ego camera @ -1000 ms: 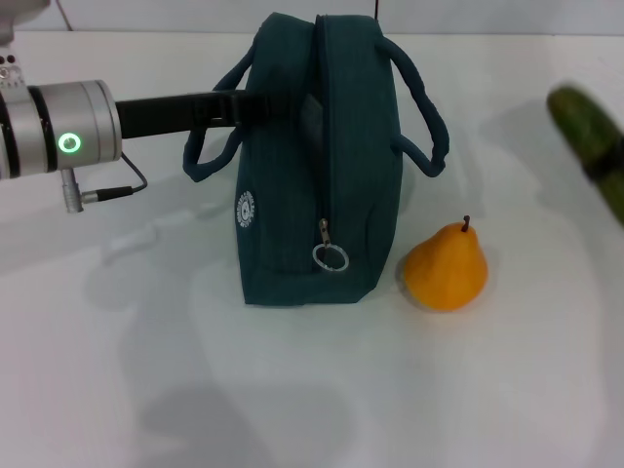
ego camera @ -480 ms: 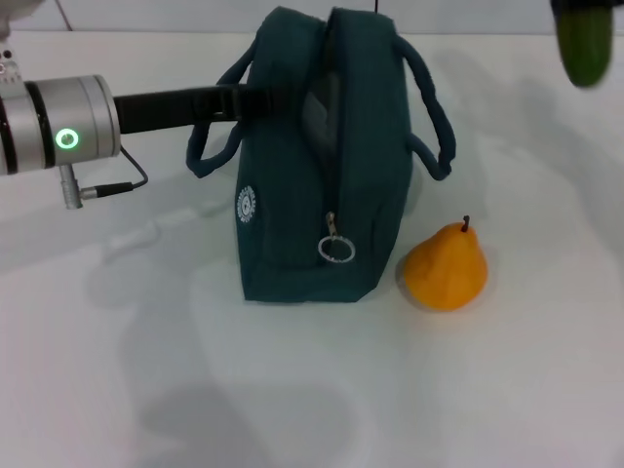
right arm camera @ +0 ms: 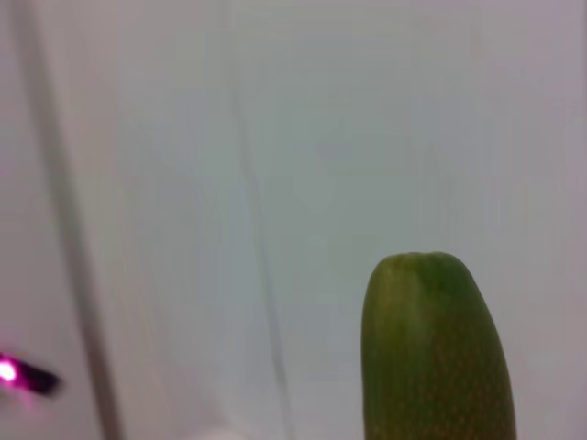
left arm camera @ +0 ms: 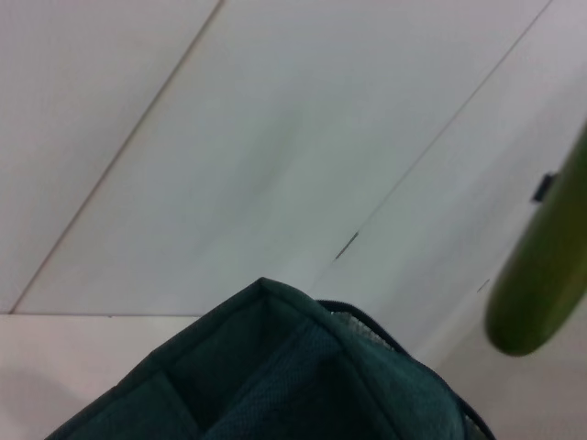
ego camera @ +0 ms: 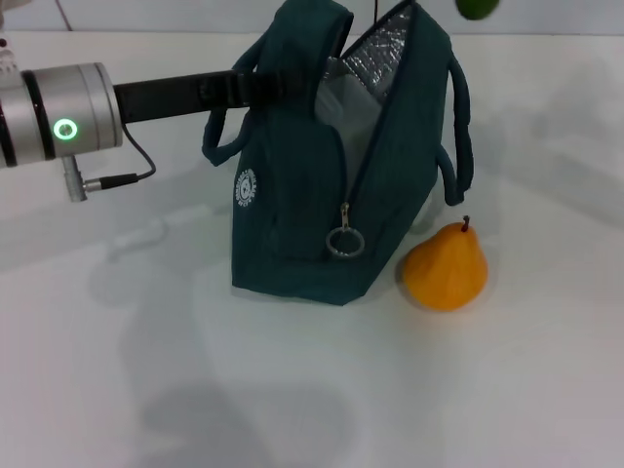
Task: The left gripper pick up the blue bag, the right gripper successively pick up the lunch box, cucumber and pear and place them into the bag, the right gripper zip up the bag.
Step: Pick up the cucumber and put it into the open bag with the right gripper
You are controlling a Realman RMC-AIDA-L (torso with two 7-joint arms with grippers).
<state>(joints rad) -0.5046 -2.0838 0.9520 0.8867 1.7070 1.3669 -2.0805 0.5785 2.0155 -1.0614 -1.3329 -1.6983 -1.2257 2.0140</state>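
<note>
One blue bag (ego camera: 322, 185), one pear (ego camera: 446, 267), one cucumber (right arm camera: 436, 353).

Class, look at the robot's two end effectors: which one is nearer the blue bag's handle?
Left. The left end effector reaches the blue bag at its near handle. The right end effector is out of view; only its cucumber shows above the bag.

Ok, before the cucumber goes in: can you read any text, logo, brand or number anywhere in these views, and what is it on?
Round white logo on the side of the blue bag: there is lettering or a pattern in it, but too small to read.
Nothing legible on the cucumber, the pear, the zipper ring pull or the left arm's silver cuff.
No other text, numbers or signs show.
</note>
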